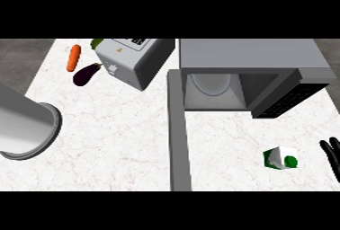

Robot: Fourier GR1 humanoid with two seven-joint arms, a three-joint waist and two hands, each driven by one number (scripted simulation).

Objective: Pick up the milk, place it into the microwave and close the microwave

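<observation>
A small white and green milk carton point(280, 158) stands on the marble counter at the lower right. Behind it to the left, the grey microwave point(252, 58) sits at the back with its door point(178, 130) swung open toward me, and the cavity with a round glass plate point(212, 83) shows. My right hand point(331, 155) shows only as straight black fingers at the right edge, a little to the right of the carton and apart from it. A grey cylinder point(26, 123) fills the left side, with my left hand out of view.
A grey toaster-like appliance point(133, 58) stands at the back, left of the microwave. A carrot point(73, 57) and a dark eggplant point(86, 74) lie at the back left. The open door splits the counter into a left and a right area.
</observation>
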